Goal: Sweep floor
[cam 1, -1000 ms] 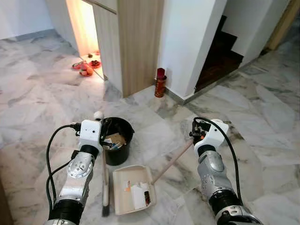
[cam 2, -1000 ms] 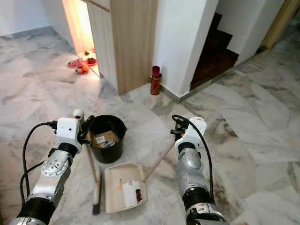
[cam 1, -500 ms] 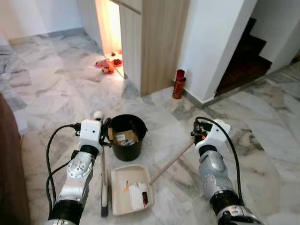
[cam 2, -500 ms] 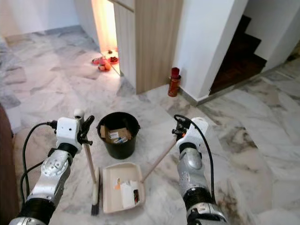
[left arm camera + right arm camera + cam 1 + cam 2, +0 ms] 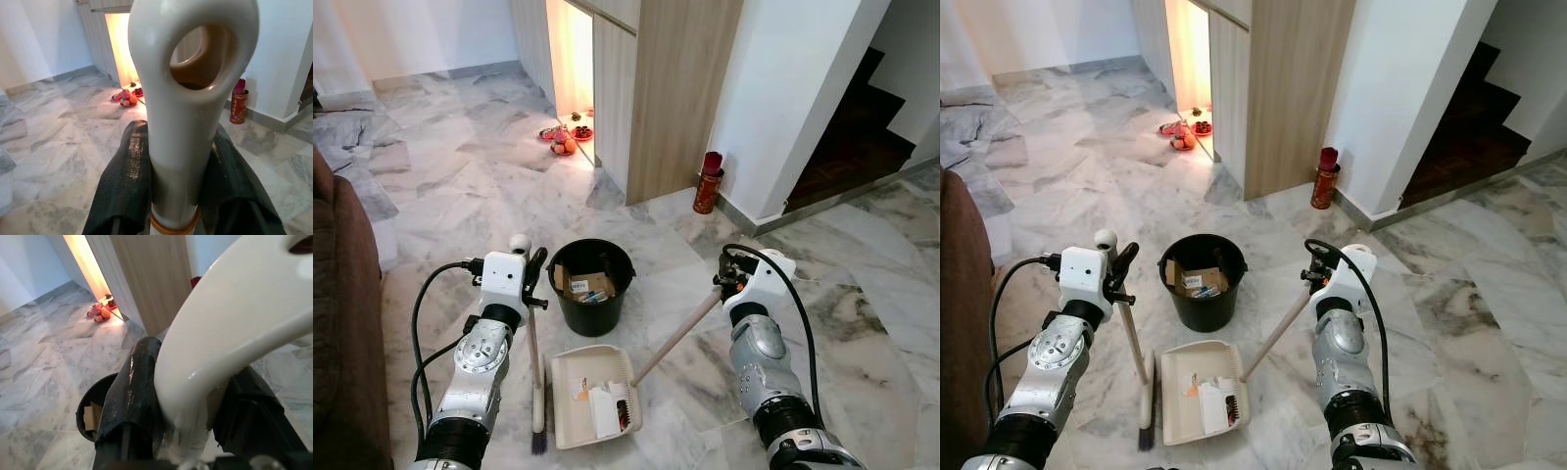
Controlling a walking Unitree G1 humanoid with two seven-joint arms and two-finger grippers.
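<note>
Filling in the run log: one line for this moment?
left gripper: shut on broom | right gripper: shut on dustpan, holds litter | bucket: beyond dustpan

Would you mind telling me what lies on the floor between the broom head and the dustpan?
Nothing: in the left eye view, only a narrow strip of bare marble floor separates the broom head from the dustpan.

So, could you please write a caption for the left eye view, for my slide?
Left gripper holds the broom, right gripper holds the dustpan with debris, beside a black bucket.
</note>
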